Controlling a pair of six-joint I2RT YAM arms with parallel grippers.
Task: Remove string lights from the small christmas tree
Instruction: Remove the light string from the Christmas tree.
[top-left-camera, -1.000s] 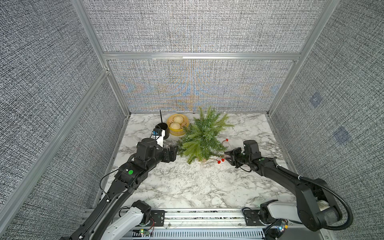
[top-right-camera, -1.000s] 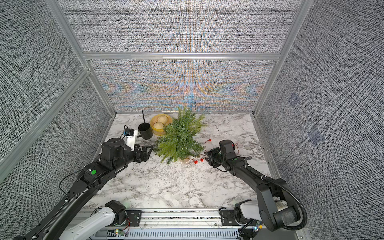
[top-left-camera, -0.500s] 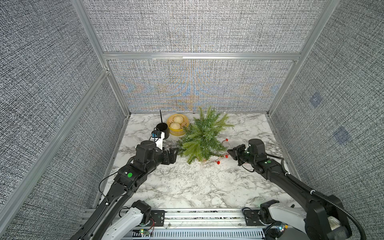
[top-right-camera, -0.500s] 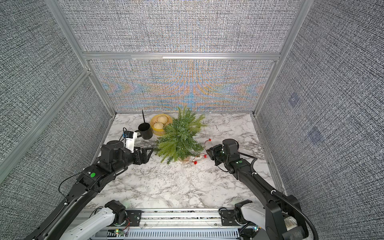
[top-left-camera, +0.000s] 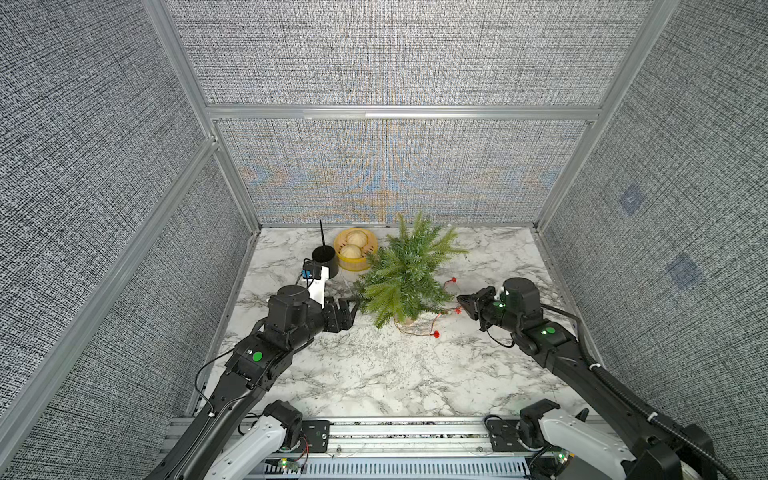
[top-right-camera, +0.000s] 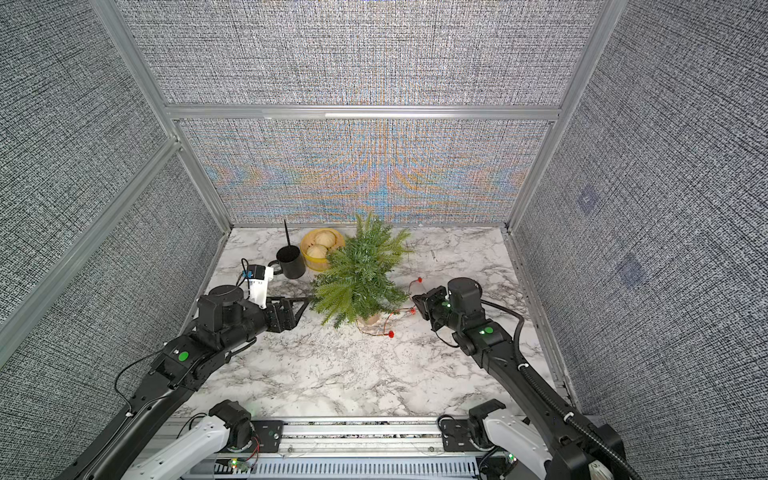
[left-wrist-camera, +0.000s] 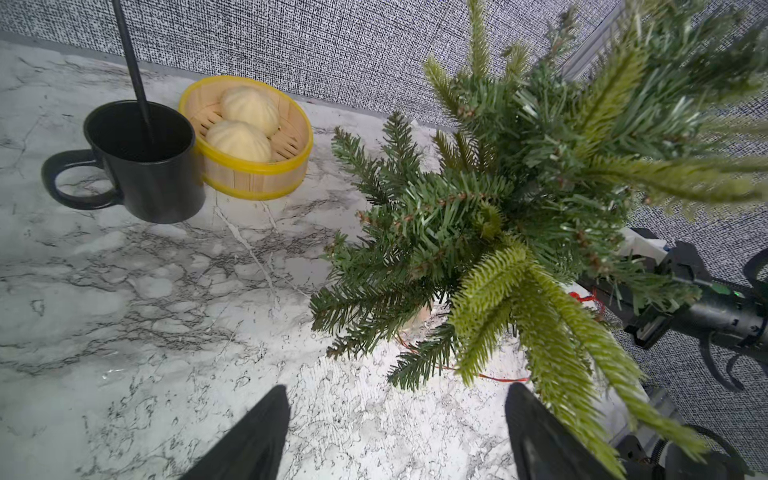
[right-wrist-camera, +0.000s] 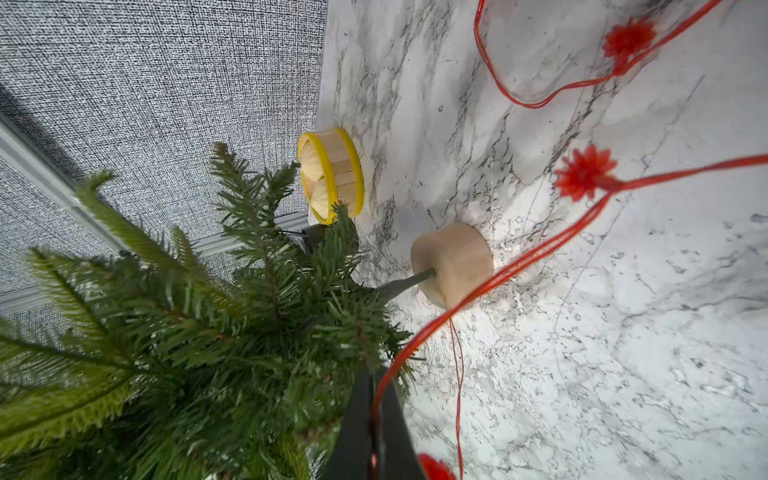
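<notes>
Judging by how things lie, the removal is well along but not finished. The small christmas tree (top-left-camera: 405, 274) stands upright on the marble tabletop (top-left-camera: 374, 374), just right of a black mug (top-left-camera: 325, 261) and a bamboo steamer (top-left-camera: 356, 249) holding two buns. No wire shows on its upper branches in either top view. The string lights (top-left-camera: 432, 332) lie mostly on the tabletop in front of and right of the tree. One strand runs against the tan base (right-wrist-camera: 453, 266); whether it circles the base I cannot tell. Freeing that strand is what remains.

The left arm reaches forward high. Its left end effector (top-left-camera: 351, 306) is released, fingers spread wide, well above the lowest left branches and holding nothing. The right arm stretches in from the other side. Its right end effector (right-wrist-camera: 376, 415) is clenched on the red wire at the tree's right fringe.
</notes>
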